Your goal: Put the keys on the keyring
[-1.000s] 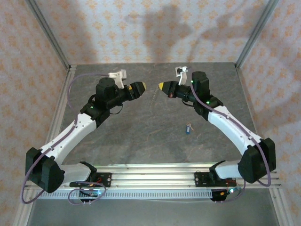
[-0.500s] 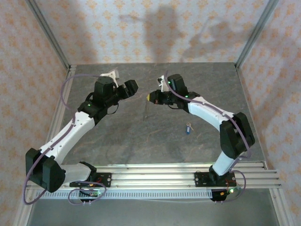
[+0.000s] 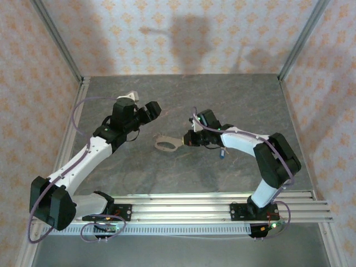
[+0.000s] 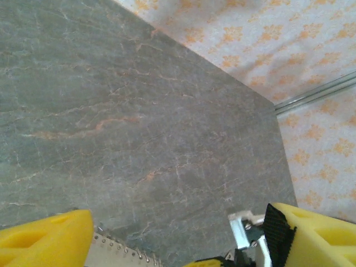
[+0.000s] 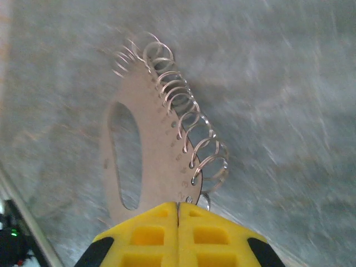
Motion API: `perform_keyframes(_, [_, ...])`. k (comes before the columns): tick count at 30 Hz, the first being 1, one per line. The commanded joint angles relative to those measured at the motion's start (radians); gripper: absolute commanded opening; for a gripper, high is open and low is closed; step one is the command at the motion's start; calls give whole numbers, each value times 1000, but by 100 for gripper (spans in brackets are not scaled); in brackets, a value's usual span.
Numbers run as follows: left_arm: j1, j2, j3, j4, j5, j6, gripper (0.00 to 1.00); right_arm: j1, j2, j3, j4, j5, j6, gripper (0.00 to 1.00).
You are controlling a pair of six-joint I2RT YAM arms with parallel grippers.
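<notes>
The left arm (image 3: pixel 83 158) stretches forward and inward from its base, its pincer (image 3: pixel 151 108) pointing toward the middle with the yellow fingers (image 4: pixel 44 236) spread wide apart. The right arm (image 3: pixel 245 143) folds back inward (elbow jutting out to the right), its pincer (image 3: pixel 181 141) low, its fingers (image 5: pixel 150 233) pressed together on the keyring (image 5: pixel 150 156).

The keyring (image 5: pixel 157 139) is a flat, pale tan-grey plate with an oval cut-out and a row of silver wire loops along its 3 o'clock edge. Its near end is pinched in the right gripper (image 5: pixel 178 207), and its length points toward 11 o'clock in the wrist view. From above it sits just off the table's centre toward 7 o'clock, and the key (image 3: pixel 222 154), a tiny blue-headed speck only partly visible, lies near it at 3 o'clock.
</notes>
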Motion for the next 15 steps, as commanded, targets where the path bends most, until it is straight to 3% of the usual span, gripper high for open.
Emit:
perform_keyframes(1, [1, -28, -8, 60, -6, -30, 82, 8, -22, -25, -5, 59, -15, 0])
perform_keyframes(15, [1, -6, 7, 47, 3, -14, 82, 26, 40, -22, -45, 120, 5, 0])
